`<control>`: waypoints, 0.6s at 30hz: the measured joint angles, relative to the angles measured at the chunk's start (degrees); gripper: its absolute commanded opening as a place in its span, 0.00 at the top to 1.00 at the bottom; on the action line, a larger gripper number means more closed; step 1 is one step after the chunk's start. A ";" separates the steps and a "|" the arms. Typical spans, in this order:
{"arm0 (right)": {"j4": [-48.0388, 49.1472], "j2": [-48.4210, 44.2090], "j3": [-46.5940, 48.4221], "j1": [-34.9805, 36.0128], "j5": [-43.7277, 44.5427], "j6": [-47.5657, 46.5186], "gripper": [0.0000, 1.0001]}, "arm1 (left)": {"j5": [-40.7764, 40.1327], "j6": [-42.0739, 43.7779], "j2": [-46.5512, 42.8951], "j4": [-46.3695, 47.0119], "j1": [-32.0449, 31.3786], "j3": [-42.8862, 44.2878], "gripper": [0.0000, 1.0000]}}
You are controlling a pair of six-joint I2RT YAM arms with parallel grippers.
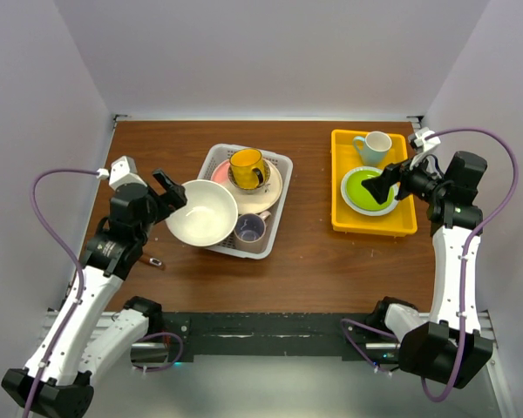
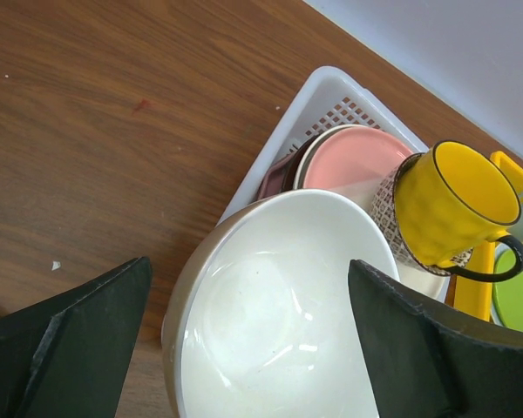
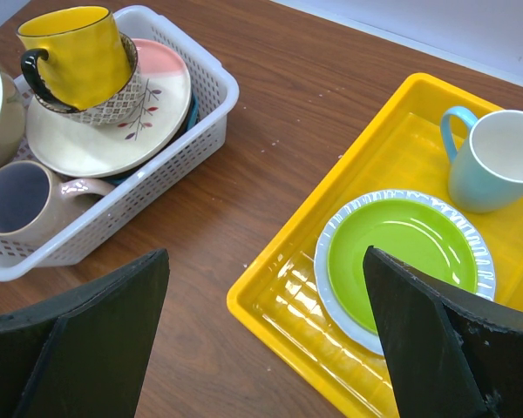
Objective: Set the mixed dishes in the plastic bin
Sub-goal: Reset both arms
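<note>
Table (image 1: 314, 261), brown wood, carrying two containers:

1. Plastic bin (image 1: 275, 157), white, lattice-sided, left of centre. Contents:
   - pink-and-cream plate (image 3: 105, 131), lying flat, on top of a stack
   - small patterned bowl (image 3: 118, 106), standing on that plate
   - yellow mug (image 3: 74, 52) with a black handle, upright inside the patterned bowl
   - beige mug (image 3: 17, 202), upright at the bin's near end, mouth up
   - large cream bowl (image 1: 201, 212), mouth up and slightly tilted, at the bin's near-left corner; it covers the left rim and reaches out over the table; whether it rests on the rim or hangs above it cannot be told
2. Yellow tray (image 1: 340, 222), right of the bin and apart from it. Contents:
   - green plate (image 1: 359, 187) with a white rim, near half
   - blue mug (image 1: 376, 146), upright, far half

Left gripper (image 1: 171, 190): at the cream bowl's left edge, jaws spread wide, one to each side of the bowl in the wrist view, clamped on nothing

Right gripper (image 1: 385, 187): over the green plate, jaws wide apart, holding nothing
</note>
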 measured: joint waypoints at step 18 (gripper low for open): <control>0.02 0.00 -0.02 0.00 0.00 0.00 0.03 | 4.33 6.93 -0.96 -0.07 0.00 4.72 0.00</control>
